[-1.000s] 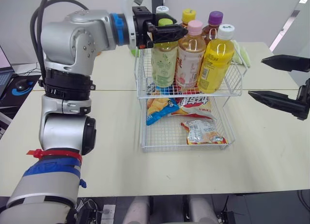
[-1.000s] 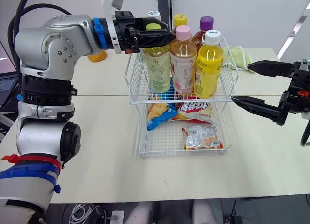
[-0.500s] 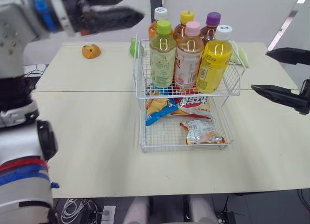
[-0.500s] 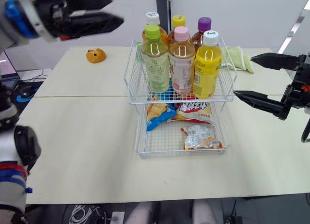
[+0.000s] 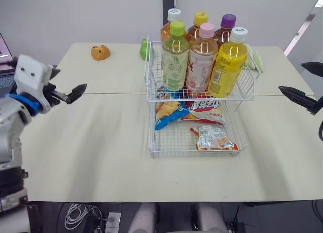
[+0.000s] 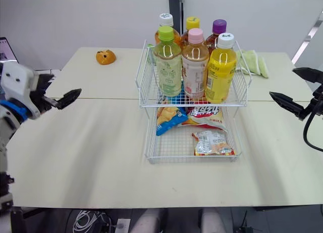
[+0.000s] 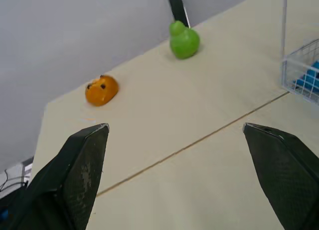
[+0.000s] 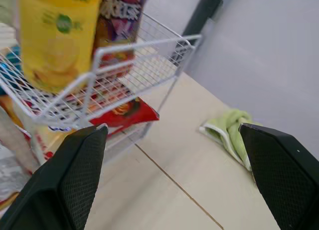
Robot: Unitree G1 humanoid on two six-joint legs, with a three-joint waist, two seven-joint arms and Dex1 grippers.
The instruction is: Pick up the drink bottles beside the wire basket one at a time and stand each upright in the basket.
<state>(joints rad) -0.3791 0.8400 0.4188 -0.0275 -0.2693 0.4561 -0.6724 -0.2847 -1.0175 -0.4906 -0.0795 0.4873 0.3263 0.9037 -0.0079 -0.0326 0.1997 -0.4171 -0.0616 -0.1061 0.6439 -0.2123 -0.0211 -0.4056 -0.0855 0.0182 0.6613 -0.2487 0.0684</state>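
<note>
Cream flat tabletop (image 5: 101,157). White two-tier wire basket (image 5: 237,98) mid-table; six upright plastic drink bottles (image 5: 201,61) in top tier. Left black two-finger gripper (image 7: 184,175) well left of basket, fingers spread wide, empty. Right black two-finger gripper (image 8: 174,175) right of basket, equally wide, empty.

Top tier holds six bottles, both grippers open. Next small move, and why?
Probably lower both arms to rest. The left gripper and right gripper hang open and empty, apart from the white wire basket, whose upper tier holds six capped drink bottles, all upright. Beside it on the table lie an orange toy, a green pear-shaped toy and a green cloth, not bottles.
</note>
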